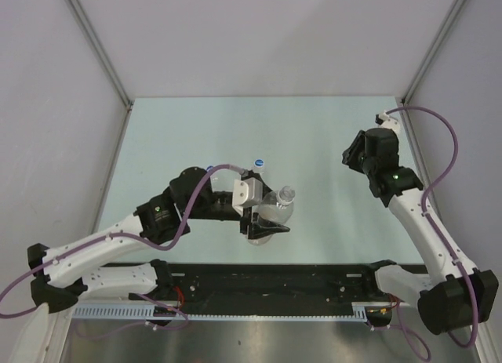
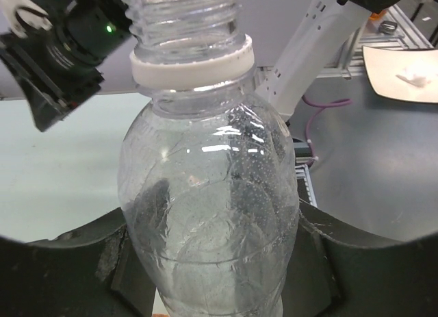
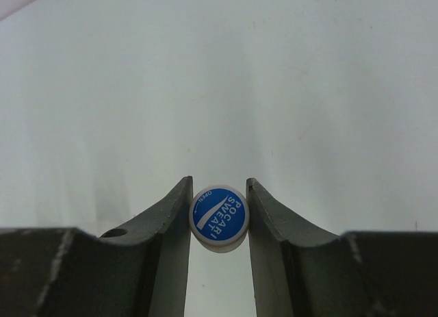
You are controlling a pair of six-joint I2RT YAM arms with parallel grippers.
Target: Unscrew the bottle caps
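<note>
A small clear plastic bottle is held upright in the air over the middle of the pale, matte table, towards its near edge. Its thin wall is glossy and lightly creased, swelling into a rounded shoulder, with fine droplets clinging inside. Above the shoulder sits a smooth white collar ring, and above that the ridged, threaded neck is bare, with no cap on it.

The left gripper is clamped around the lower body of the bottle. Its dark, curved fingers press on both sides, and the jaws are as narrow as the bottle allows.

The right gripper hangs over the far right part of the table, well apart from the bottle. Between the tips of its matte grey, scuffed fingers it pinches a small round blue screw cap, whose flat top carries a white swoosh and white lettering over a pale plastic rim. The jaws stand just one cap apart, touching the rim on each side.

A second blue cap with a white mark sits on another bottle just beyond the left wrist, on its far side.
</note>
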